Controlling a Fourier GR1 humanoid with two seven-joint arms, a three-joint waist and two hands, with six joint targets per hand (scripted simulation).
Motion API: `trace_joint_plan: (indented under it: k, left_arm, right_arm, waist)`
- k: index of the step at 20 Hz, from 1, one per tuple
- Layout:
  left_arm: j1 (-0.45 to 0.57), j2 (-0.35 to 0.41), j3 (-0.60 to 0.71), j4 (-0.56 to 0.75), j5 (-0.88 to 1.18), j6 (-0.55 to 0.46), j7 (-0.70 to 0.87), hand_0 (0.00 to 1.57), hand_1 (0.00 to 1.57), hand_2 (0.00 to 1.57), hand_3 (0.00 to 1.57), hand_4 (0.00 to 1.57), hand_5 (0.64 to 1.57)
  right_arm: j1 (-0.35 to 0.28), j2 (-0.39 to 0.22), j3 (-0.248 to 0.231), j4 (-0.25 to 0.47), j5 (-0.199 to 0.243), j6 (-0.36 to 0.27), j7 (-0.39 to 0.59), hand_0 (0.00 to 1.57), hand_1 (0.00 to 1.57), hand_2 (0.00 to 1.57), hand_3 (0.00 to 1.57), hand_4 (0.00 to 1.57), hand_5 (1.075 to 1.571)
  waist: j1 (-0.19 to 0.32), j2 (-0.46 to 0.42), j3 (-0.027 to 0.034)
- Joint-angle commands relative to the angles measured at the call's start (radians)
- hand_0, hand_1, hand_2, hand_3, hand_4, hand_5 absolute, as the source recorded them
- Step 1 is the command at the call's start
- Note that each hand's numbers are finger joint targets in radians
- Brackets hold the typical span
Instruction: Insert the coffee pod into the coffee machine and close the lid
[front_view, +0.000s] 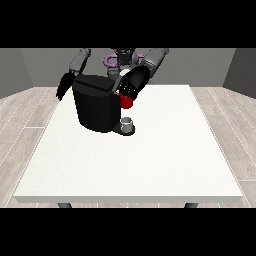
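Hand at the view's right sits on top of the boxy black coffee machine, right at its lid edge, though I can't tell how its fingers lie. Just below that hand there's a red thing at the machine, and lower still a small grey cup-shaped thing on the machine's base. Hand at the view's left hangs off beside the machine, fingers pointing down, over the big white table.

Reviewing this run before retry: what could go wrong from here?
1. The hand at the view's right crowds the coffee machine beside a red thing at the machine; it may nudge the machine.
2. A grey thing sits at the machine's base, where a swing could hit it.
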Motion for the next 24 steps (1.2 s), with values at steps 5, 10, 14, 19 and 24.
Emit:
trace_joint_plan:
  k: [5, 10, 14, 19, 24]
  left_arm:
    - [-0.053, -0.025, 0.033, 0.021, 0.005, 0.049, 0.022, 1.11, 1.11, 1.13, 0.97, 0.0, 1.571]
    - [-0.033, 0.008, 0.051, 0.007, 0.011, 0.088, -0.049, 1.25, 1.25, 1.21, 0.96, 0.0, 1.571]
    - [-0.045, 0.009, 0.055, 0.024, 0.006, 0.083, -0.042, 1.21, 1.21, 1.19, 0.97, 0.0, 1.571]
    - [-0.034, 0.065, 0.039, -0.001, -0.023, 0.118, -0.136, 1.22, 1.22, 1.17, 0.89, 0.0, 1.571]
    - [-0.048, 0.084, 0.034, 0.007, -0.042, 0.102, -0.13, 0.92, 0.92, 0.98, 0.69, 0.0, 1.571]
  right_arm:
    - [-0.032, 0.036, 0.041, -0.011, 0.04, -0.038, -0.014, 0.0, 0.0, 0.0, 0.0, 0.0, 1.571]
    - [-0.032, 0.009, -0.009, -0.007, -0.006, -0.015, -0.003, 0.0, 0.0, 0.0, 0.0, 0.08, 1.571]
    - [-0.034, 0.008, 0.017, -0.014, 0.017, -0.011, 0.032, 0.0, 0.0, 0.0, 0.0, 0.11, 1.571]
    - [-0.037, -0.021, 0.005, -0.024, 0.016, 0.002, -0.001, 0.0, 0.0, 0.0, 0.0, 0.15, 1.571]
    - [-0.048, -0.023, -0.003, -0.023, 0.018, -0.005, 0.035, 0.0, 0.0, 0.0, 0.0, 0.16, 1.571]
  waist:
    - [-0.024, 0.042, -0.0001]
    - [-0.016, 0.058, -0.0002]
    - [-0.03, 0.047, -0.0002]
    - [-0.021, 0.089, -0.0002]
    - [-0.029, 0.083, -0.0001]
